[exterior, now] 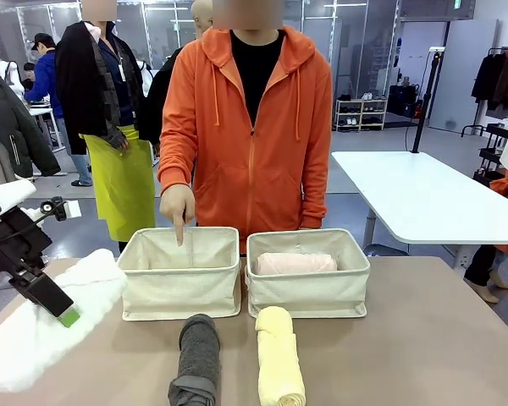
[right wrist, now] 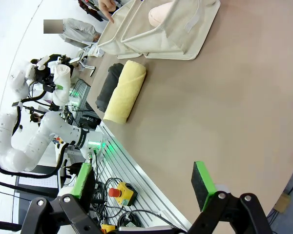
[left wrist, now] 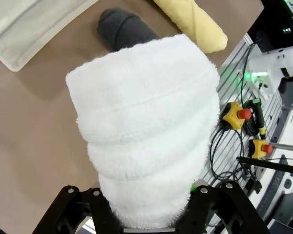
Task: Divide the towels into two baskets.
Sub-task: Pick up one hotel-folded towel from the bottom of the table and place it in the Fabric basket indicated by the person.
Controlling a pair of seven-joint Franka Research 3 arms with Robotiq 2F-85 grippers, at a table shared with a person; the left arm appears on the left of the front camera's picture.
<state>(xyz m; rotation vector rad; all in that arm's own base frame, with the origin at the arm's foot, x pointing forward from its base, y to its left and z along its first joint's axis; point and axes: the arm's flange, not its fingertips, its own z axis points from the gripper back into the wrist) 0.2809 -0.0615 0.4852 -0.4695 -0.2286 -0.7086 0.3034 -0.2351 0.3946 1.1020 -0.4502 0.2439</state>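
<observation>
- Left gripper (exterior: 65, 311): jaws closed on the white towel (exterior: 42, 334), clamping the roll around its middle; in the left wrist view the black fingers flank the roll and the terry bulges out beyond them.
- Left arm: enters from the left edge of the front view; wrist slanted downward and toward the table's middle; the roll is held aslant in the air, well above the table (exterior: 415, 338).
- Right gripper (right wrist: 143, 181): jaws wide apart, green pads facing each other, nothing between them; held over bare tabletop near the robot's edge.
- Dark grey towel (exterior: 199, 351) and pale yellow towel (exterior: 279, 365): side by side on the table, just in front of the baskets.
- Pale pink towel (exterior: 295, 263): lying inside the right basket (exterior: 309, 294).
- Left basket (exterior: 182, 292): just beside the right one; in the front view the white towel's end reaches right up to its left side.
- Person's hand (exterior: 178, 207): index finger extended downward, pointing into the left basket.
</observation>
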